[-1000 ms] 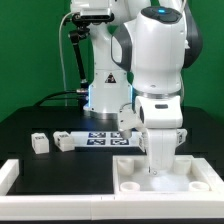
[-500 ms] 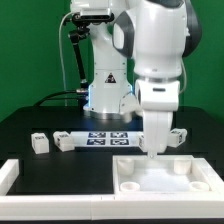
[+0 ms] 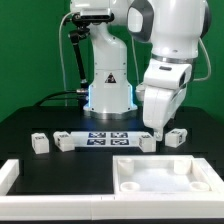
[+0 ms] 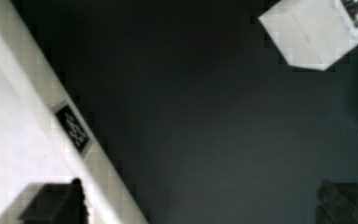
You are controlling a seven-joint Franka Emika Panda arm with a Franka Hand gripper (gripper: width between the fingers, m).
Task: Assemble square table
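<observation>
Your gripper (image 3: 152,127), spread and empty, hangs above bare table, just behind the square panel (image 3: 160,178) in the black surface's (image 3: 60,165) front corner, exterior view's right

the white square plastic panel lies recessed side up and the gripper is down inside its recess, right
No. The white square plastic panel does lie recessed side up, but the gripper is not in its recess: the exterior view shows it up clear of the panel, hanging above bare table behind it.
</observation>
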